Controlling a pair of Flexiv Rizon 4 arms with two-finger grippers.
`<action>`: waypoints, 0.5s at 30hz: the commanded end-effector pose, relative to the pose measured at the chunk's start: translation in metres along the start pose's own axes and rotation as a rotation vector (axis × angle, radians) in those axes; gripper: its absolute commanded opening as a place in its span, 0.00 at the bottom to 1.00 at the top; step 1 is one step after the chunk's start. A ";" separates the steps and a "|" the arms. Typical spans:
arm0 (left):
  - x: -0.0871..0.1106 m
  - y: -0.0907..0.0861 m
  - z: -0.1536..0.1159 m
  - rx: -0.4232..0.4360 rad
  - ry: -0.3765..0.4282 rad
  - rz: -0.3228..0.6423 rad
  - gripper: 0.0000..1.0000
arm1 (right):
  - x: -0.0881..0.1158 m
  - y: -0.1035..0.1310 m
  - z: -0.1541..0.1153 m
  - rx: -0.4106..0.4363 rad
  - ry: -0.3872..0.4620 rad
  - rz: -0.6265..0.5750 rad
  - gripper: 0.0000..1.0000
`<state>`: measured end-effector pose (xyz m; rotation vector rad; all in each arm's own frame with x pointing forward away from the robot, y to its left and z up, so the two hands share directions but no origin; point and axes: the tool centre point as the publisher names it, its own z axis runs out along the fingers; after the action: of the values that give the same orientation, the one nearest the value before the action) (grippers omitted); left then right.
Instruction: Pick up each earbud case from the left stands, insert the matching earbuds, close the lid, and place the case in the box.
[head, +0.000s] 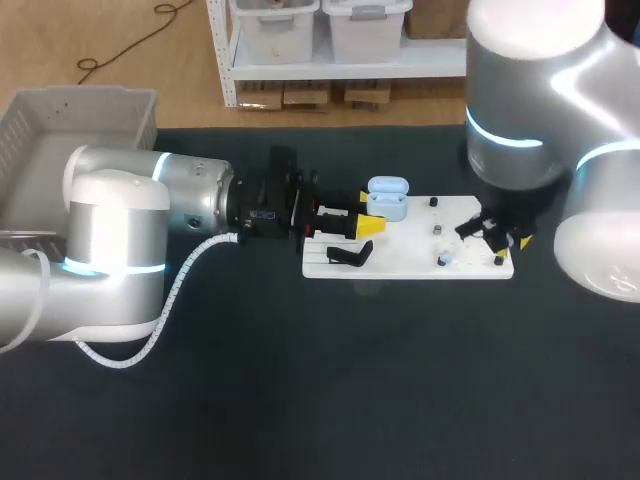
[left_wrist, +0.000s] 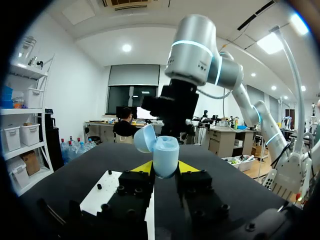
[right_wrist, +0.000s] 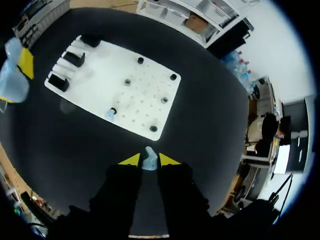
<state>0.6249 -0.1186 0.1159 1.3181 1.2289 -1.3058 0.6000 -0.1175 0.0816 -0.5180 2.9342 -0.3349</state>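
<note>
Black table (head: 300, 380) — left gripper (left_wrist: 165, 169) clamps the open case (left_wrist: 165, 151); right gripper (right_wrist: 149, 161) pinches, seemingly, an earbud (right_wrist: 149, 156).

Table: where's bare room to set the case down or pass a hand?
The table in front of the board is bare. On the board, a bare patch lies between the black stand and the pegs. Crowded: the left gripper with the case, the right gripper with an earbud.

One open light blue earbud case (head: 387, 197), centre frame. Two earbuds: one earbud (right_wrist: 149, 161) off the white board (head: 400, 262), another (right_wrist: 111, 113) on it. One board, three black stands (right_wrist: 74, 58), six small pegs (right_wrist: 173, 77). One grey basket (head: 100, 118), upper left.
</note>
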 end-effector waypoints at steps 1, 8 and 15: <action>0.001 0.000 -0.001 0.000 -0.003 0.003 0.00 | 0.007 0.010 -0.053 -0.003 0.008 0.065 0.00; 0.001 0.000 -0.001 0.000 -0.003 0.003 0.00 | -0.002 0.035 -0.099 -0.044 0.049 0.144 0.00; 0.001 0.000 -0.001 0.000 -0.003 0.003 0.00 | -0.021 0.061 -0.125 -0.104 0.081 0.233 0.00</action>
<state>0.6249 -0.1186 0.1159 1.3181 1.2289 -1.3059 0.5717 -0.0430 0.1805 -0.1850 3.0254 -0.1580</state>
